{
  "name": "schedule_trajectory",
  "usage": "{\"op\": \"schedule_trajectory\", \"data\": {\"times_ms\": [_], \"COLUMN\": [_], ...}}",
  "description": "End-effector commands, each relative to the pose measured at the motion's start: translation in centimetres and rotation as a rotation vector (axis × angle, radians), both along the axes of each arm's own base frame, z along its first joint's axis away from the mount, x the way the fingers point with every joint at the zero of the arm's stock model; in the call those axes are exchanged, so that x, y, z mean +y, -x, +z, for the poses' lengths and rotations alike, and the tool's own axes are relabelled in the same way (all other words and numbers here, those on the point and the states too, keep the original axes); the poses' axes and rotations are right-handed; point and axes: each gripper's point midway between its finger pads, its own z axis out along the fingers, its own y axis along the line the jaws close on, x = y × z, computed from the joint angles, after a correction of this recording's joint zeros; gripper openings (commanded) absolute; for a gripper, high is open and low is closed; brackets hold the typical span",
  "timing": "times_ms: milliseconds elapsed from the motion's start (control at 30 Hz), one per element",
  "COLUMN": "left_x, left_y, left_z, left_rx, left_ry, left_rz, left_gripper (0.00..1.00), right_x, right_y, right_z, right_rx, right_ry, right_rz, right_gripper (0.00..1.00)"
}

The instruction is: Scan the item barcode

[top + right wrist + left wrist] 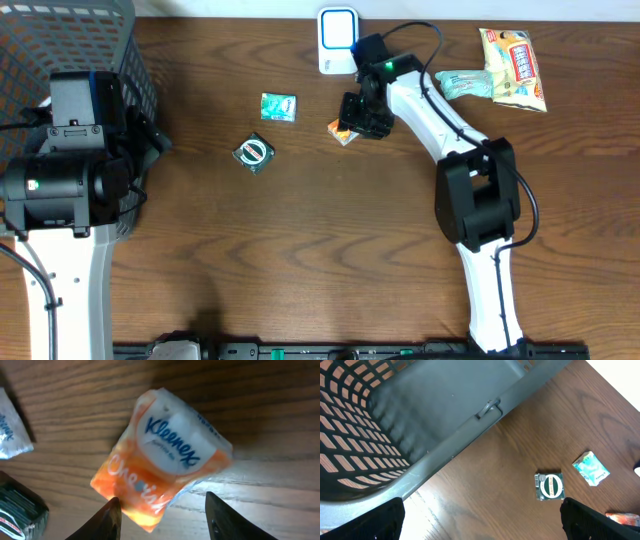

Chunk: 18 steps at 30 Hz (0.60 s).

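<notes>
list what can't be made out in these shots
- Barcode on the Kleenex pack: none shows in the right wrist view; its underside faces the table.
- Same pack, overhead: mostly hidden under the right gripper.
- Print on the teal packet and the dark green packet: too small overhead.
- Left gripper: fingers cut off by the bottom edge of the left wrist view.

The tissue pack (160, 460) reads "Kleenex" in blue on its white oval, with what looks like "Cherish" in pale script on the orange; the green packet's (590, 469) lettering is too small to read
</notes>
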Motion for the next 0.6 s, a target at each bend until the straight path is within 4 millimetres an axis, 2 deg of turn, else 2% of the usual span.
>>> {"op": "schedule_trajectory", "data": {"times_ms": [0, 133, 200, 300, 400, 467, 567], "left_x": [0.4, 0.4, 0.4, 0.4, 0.4, 0.4, 0.4], "left_y": [0.1, 0.1, 0.1, 0.1, 0.1, 0.1, 0.1], "left_z": [0.2, 0.2, 0.2, 0.2, 0.2, 0.2, 0.2], "left_rx": [-0.003, -0.003, -0.003, -0.003, -0.003, -0.003, -0.003], "left_ry": [-0.006, -0.006, -0.006, -0.007, -0.007, -0.006, -0.007], "left_rz": [0.016, 0.016, 0.016, 0.016, 0.016, 0.016, 0.016], "left_gripper": [0.98, 0.98, 0.98, 0.98, 0.98, 0.98, 0.98], "right_x": [-0.1, -0.4, -0.5, -0.9, -1.2, -1.1, -0.6], "right_y": [0.0, -0.4, -0.6, -0.3, 0.7, 1.3, 1.7], "right_z": [-0.8, -1.7, -2.1, -3.2, -4.0, -3.8, -2.8], "right_rx": [0.03, 0.033, 0.033, 0.047, 0.074, 0.092, 0.116], "right_ry": [-0.049, -0.105, -0.149, -0.173, -0.164, -0.177, -0.242], "right_rz": [-0.06, -0.086, -0.091, -0.099, -0.077, -0.048, -0.037], "right_gripper": [0.49, 0.49, 0.45, 0.3, 0.2, 0.09, 0.01]}}
